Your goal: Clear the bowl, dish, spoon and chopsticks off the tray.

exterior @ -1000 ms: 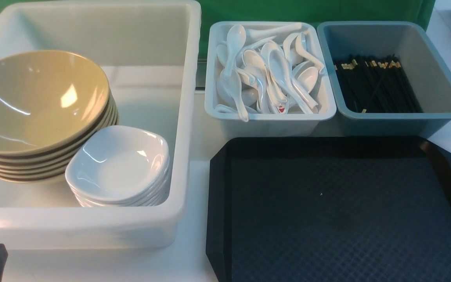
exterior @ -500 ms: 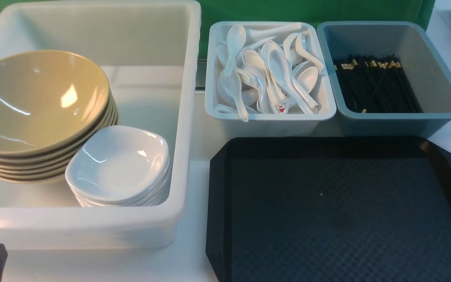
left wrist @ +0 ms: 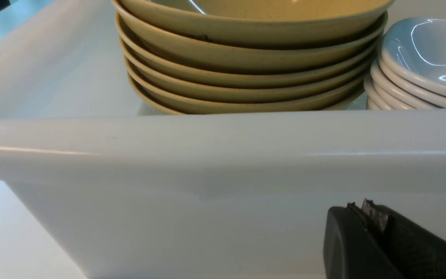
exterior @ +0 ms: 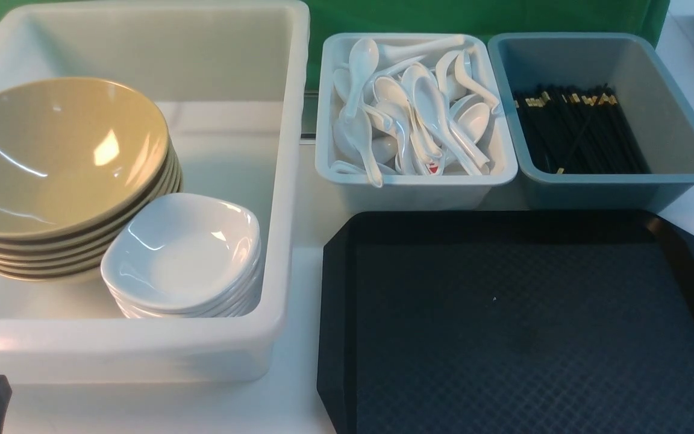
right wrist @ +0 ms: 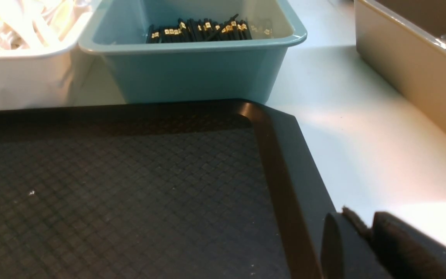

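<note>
bowls [exterior: 52,157]: about 6 | left end effector [left wrist: 366,217] pressed together | right end effector [right wrist: 362,232] unclear

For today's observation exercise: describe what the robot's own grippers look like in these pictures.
Only fragments show. The left gripper has matte black fingers with rounded tips, one inner face finely cross-hatched, plus a frayed greyish scrap at the tip. The right gripper looks alike: black, rounded, fuzzy-edged pad. No cables or markings are visible.

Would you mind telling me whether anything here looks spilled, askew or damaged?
Nothing is spilled or broken. The bowls and dishes are stacked slightly tilted in the white tub, and the spoons lie jumbled in their bin. The tray is bare.
</note>
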`<state>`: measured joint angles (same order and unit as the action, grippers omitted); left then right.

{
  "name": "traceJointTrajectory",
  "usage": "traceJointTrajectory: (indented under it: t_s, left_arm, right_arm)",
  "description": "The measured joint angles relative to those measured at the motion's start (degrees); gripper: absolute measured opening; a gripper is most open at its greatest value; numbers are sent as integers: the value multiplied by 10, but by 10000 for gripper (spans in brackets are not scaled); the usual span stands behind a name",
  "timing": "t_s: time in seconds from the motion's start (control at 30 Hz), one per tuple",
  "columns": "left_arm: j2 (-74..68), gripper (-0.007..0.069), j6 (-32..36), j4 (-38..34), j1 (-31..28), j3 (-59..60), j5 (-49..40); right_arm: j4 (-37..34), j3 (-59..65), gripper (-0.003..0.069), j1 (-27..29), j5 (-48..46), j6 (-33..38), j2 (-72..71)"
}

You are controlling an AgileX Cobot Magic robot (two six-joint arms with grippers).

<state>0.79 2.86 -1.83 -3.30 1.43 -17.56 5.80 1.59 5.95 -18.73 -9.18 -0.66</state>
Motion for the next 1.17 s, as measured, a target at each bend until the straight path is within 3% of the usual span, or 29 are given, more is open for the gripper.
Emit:
traceJointTrajectory:
  t_s: [1.17]
  left_arm:
    - [0,-15,0,0,0,0,0]
  right_arm:
    - [0,0,169,0,0,0,0]
